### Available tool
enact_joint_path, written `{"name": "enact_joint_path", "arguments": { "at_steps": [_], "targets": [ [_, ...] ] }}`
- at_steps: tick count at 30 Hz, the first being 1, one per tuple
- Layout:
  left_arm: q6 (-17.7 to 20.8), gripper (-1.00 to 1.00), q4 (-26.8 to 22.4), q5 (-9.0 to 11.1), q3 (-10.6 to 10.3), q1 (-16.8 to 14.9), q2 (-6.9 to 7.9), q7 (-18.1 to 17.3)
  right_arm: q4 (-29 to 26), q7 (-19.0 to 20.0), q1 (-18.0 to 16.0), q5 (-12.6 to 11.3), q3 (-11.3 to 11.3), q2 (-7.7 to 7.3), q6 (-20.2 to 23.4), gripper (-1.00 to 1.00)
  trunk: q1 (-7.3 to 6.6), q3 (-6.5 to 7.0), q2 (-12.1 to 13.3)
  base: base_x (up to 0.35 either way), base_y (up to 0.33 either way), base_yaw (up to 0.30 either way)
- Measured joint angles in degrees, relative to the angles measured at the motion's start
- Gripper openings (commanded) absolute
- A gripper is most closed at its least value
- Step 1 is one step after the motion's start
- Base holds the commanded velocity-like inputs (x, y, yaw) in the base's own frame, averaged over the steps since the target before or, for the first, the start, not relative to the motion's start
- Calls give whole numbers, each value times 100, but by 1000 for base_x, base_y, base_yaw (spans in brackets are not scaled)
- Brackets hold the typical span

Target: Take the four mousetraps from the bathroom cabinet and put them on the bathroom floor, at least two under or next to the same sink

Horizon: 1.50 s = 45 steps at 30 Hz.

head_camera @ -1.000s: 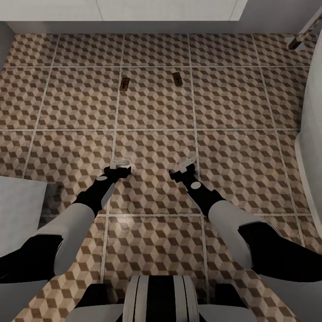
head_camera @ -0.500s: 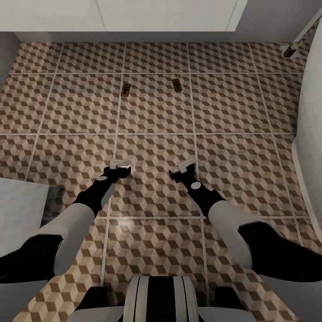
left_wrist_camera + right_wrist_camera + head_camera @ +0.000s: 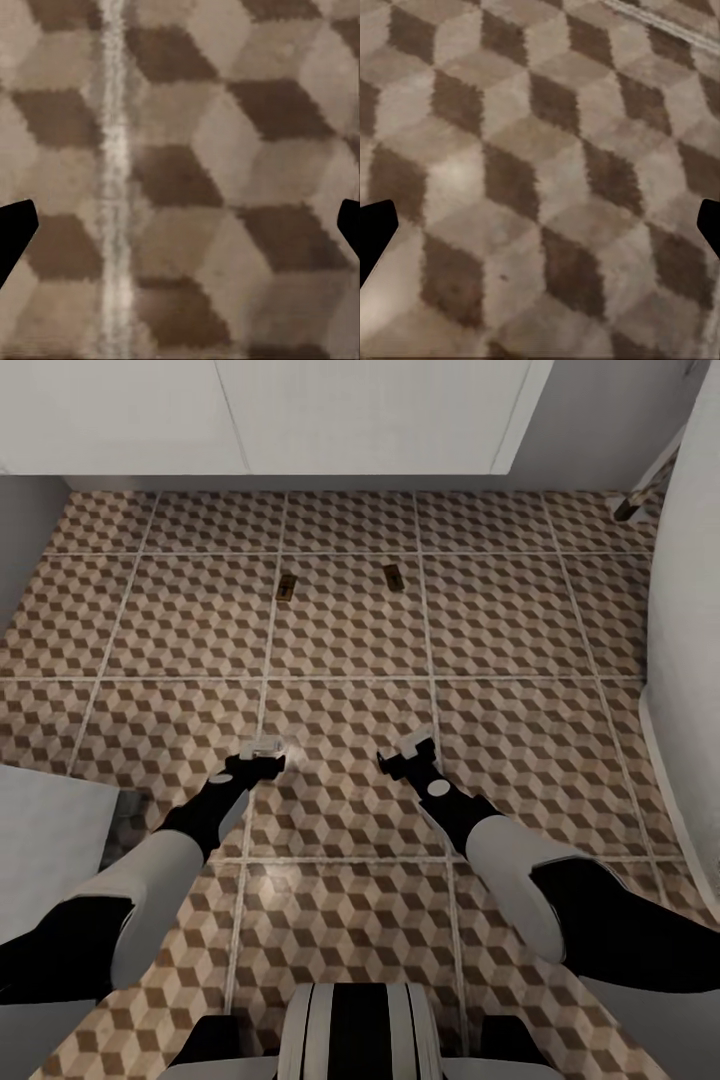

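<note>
Two mousetraps lie flat on the cube-patterned bathroom floor [image 3: 340, 800]. One mousetrap [image 3: 286, 588] is to the left and the other [image 3: 393, 577] to the right, a short way in front of a wide white front [image 3: 270, 420] that looks like the sink. My left gripper [image 3: 265, 745] and right gripper [image 3: 415, 745] hover over the tiles, well short of the traps. Both are open with nothing between the fingers. The left wrist view has the left gripper [image 3: 180, 225] over a grout line, and the right gripper [image 3: 540, 225] is over bare tile. The cabinet is out of view.
A tall curved white body [image 3: 690, 620] bounds the floor on the right. A pale grey block [image 3: 40, 840] stands at the near left. A slanted leg with a brown tip [image 3: 630, 510] touches the floor at the far right, and a grey wall [image 3: 25, 520] is at the far left.
The whole picture has shifted: the floor and both traps sit lower and look smaller, and more of the white front shows. The traps stay on their tiles. The arms hold nearly the same pose.
</note>
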Motion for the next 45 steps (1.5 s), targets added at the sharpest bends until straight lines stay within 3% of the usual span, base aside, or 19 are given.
{"name": "enact_joint_path", "arguments": {
  "at_steps": [9,16,22,27,34,45],
  "targets": [
    [-145,100,74,-1,0,390,90,-24,340,-12,47,-3,-2,-6,-448,100,-23,199,12,0,0,0],
    [-371,100,70,6,0,705,104,-39,389,-2,387,-15,-3,-276,-561,100,-41,354,21,0,0,0],
    [-430,100,30,6,0,913,104,-55,391,-9,568,-18,-4,-361,-710,100,-57,487,29,0,0,0],
    [-648,100,-50,1,-1,1074,104,-274,393,-9,622,-24,-4,-441,-760,100,-70,598,36,0,0,0],
    [-747,100,-352,-2,-1,1288,112,-595,393,-4,827,-27,-1,-483,-798,100,-88,753,45,0,0,0],
    [-810,100,-459,-10,0,1566,137,-696,393,4,982,-252,-2,-493,-912,100,-116,997,60,0,0,0]
  ]
}}
